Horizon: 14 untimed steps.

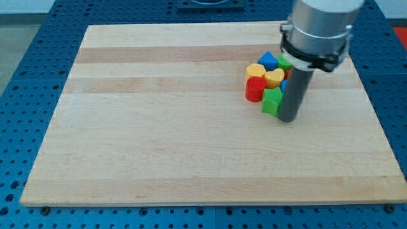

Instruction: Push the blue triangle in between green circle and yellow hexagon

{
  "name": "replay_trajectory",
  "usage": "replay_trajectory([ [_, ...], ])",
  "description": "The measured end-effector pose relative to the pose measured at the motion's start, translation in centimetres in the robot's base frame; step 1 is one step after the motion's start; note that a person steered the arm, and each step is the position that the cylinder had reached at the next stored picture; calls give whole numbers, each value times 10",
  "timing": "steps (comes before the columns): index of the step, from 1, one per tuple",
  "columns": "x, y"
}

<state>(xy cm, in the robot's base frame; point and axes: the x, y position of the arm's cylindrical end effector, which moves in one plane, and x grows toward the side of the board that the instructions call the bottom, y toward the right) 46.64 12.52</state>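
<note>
A tight cluster of blocks lies at the board's upper right. The blue triangle (268, 60) is at its top, touching the yellow hexagon (255, 70) on its lower left. A green block (283, 62), shape unclear, sits just right of the triangle, partly hidden by the arm. A second green block (272, 100) lies at the cluster's bottom. My tip (287, 119) rests on the board just right of this lower green block, touching or nearly touching it. The rod stands against the cluster's right side.
A yellow heart (275, 77) and a red round block (255, 89) sit in the cluster's middle and left. A blue block (283, 84) peeks out beside the rod. The wooden board (159, 127) lies on a blue perforated table (25, 76).
</note>
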Motion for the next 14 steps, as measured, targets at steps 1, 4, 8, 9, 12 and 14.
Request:
replay_trajectory([
  [1,-14,-3],
  [4,17,-27],
  [8,-19,-72],
  [9,-24,-64],
  [12,-38,-65],
  [14,-40,-128],
])
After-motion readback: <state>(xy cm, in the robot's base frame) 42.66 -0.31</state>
